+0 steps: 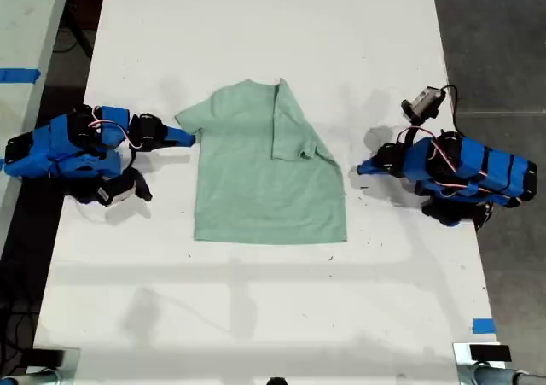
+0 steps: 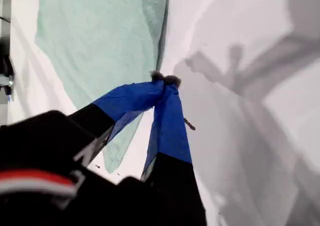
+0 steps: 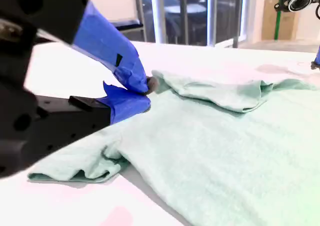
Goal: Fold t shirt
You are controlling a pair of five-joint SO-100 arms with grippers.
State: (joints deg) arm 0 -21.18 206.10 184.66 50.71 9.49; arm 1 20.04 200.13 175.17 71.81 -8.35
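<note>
In the exterior view the shirt (image 1: 264, 176) lies flat at the middle of the white bench (image 1: 256, 317), with the sleeve on that view's right already folded in over the chest and the other sleeve still spread toward the view's left. An arm rests at each side of the cloth, so each can work its own edge. My second gripper (image 1: 186, 136) reaches from the view's left to the tip of the unfolded sleeve, and my first gripper (image 1: 364, 168) sits on the view's right, near the shirt's edge but apart from it. In the first wrist view the first gripper's (image 2: 165, 79) blue jaws are pressed together at their tips with nothing between them, over bare bench just beside the shirt's (image 2: 100, 40) hem edge; I judge it is parked out of the way. In the second wrist view my second gripper (image 3: 145, 88) has its jaws pinching the sleeve cloth of the shirt (image 3: 225, 151), which rises in a small ridge at the tips, probably so this sleeve can be carried inward like the other.
</note>
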